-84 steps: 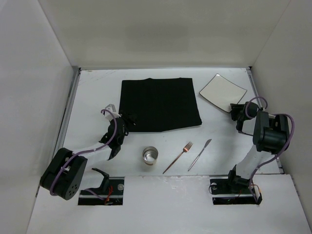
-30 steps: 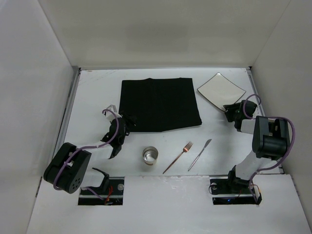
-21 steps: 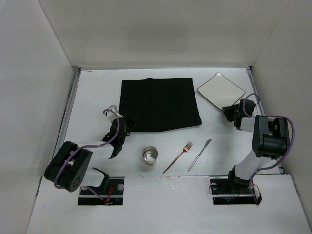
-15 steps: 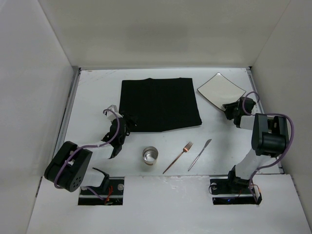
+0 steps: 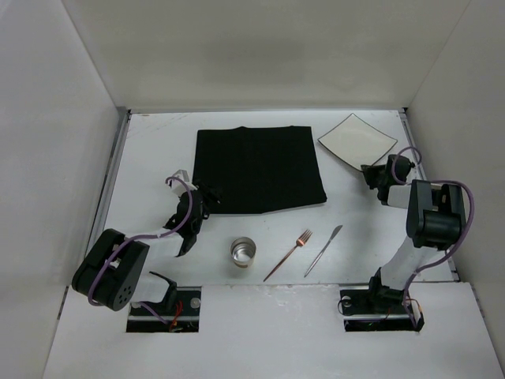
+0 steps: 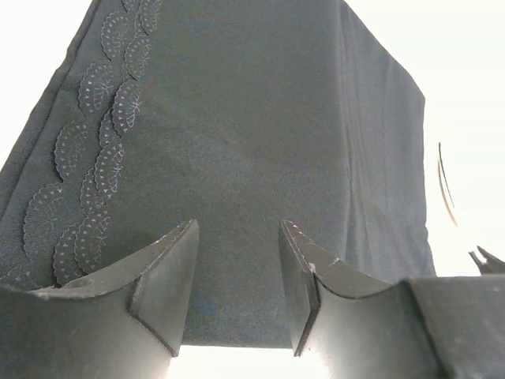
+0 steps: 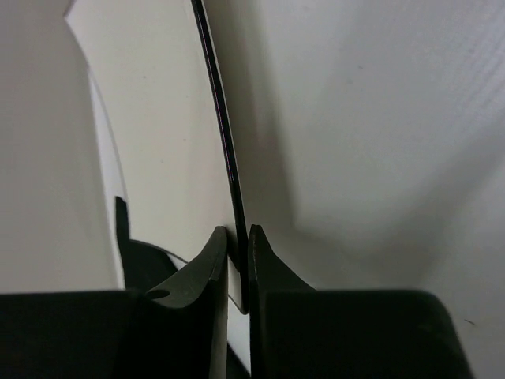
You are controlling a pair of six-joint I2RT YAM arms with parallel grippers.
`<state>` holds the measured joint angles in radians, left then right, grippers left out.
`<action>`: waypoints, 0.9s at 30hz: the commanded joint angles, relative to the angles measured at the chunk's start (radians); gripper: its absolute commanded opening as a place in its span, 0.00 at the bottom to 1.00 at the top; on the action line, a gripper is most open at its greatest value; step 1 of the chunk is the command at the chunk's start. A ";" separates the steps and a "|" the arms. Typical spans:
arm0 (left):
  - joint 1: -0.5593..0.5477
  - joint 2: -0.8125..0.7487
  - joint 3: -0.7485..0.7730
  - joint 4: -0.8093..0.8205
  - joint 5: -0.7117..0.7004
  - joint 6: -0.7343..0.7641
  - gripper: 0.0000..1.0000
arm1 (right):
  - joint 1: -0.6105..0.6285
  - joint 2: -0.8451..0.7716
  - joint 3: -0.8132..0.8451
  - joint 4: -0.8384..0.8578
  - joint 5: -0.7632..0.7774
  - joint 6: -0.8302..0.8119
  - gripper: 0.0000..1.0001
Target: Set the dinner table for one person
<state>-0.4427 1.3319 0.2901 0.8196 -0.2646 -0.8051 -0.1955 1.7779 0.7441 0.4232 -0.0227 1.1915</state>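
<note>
The table (image 5: 158, 150) lies under both arms, white and walled, stretching away from their bases. At its far right the right gripper (image 5: 373, 172) is clamped on the near edge of the plate (image 5: 357, 140), fingers (image 7: 211, 260) pressed to either side of the thin rim. The left gripper (image 5: 207, 196) sits low at the near left corner of the black mat (image 5: 259, 168), jaws apart and holding nothing. A cup (image 5: 244, 253), fork (image 5: 290, 253) and knife (image 5: 324, 249) lie on the table near the bases.

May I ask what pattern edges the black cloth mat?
The black cloth mat shows pale scalloped fans; left wrist view.
</note>
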 commanded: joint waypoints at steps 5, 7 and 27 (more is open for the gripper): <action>0.003 -0.028 0.000 0.072 -0.002 0.001 0.43 | 0.009 -0.098 -0.107 0.078 0.099 -0.055 0.02; 0.003 -0.031 -0.002 0.075 -0.002 0.003 0.43 | 0.008 -0.150 -0.135 0.133 0.099 -0.073 0.02; 0.012 -0.057 -0.012 0.075 -0.012 0.017 0.42 | 0.040 -0.586 -0.183 0.425 -0.089 -0.069 0.00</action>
<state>-0.4305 1.3071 0.2882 0.8379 -0.2649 -0.8040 -0.1806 1.3018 0.5137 0.5240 -0.0662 1.0874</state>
